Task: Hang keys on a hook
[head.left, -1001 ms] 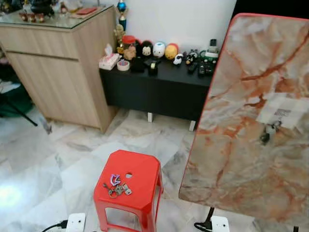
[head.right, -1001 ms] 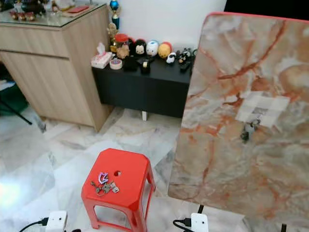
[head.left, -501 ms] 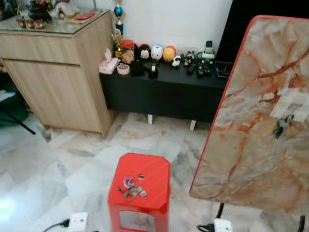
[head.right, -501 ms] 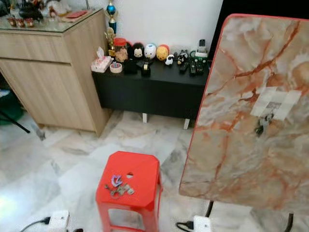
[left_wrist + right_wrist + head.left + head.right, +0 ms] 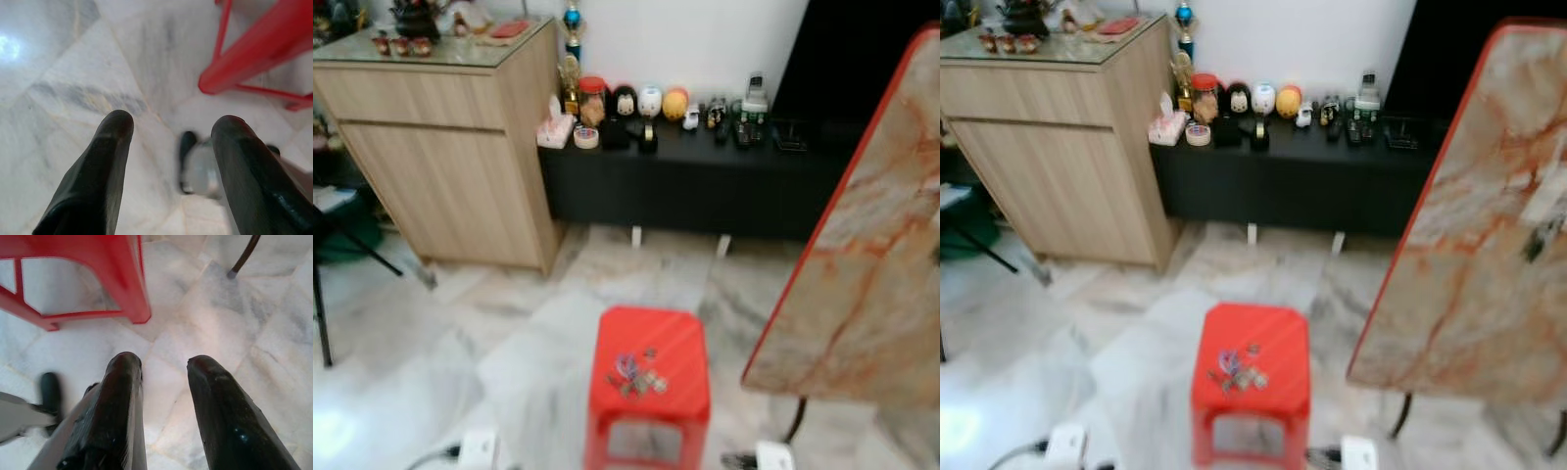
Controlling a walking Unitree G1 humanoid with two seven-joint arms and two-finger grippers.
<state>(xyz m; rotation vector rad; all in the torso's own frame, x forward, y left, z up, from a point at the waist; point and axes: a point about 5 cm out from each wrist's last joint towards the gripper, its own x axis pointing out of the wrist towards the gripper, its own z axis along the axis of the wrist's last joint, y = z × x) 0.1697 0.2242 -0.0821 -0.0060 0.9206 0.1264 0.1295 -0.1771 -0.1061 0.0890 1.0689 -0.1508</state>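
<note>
**Approaching the stool, keys not yet picked up**

Lying low centre of the head views, the keys (image 5: 1239, 370) sit loose on the red stool (image 5: 1273, 338). The marbled board (image 5: 1489, 255) leans at right, carrying a small dark hook (image 5: 1534, 245). Left claw (image 5: 168, 142) and right claw (image 5: 164, 367) hang over floor, fingers apart, empty, presumably idle while walking.

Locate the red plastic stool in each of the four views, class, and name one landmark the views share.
Left eye view: red plastic stool at bottom centre, bunch of keys on its seat.
Right eye view: bottom centre, slightly further left.
Left wrist view: red legs and seat edge beyond the open left gripper.
Right wrist view: legs and crossbars beyond the open right gripper.
Shared landmark: white marble floor.
</note>
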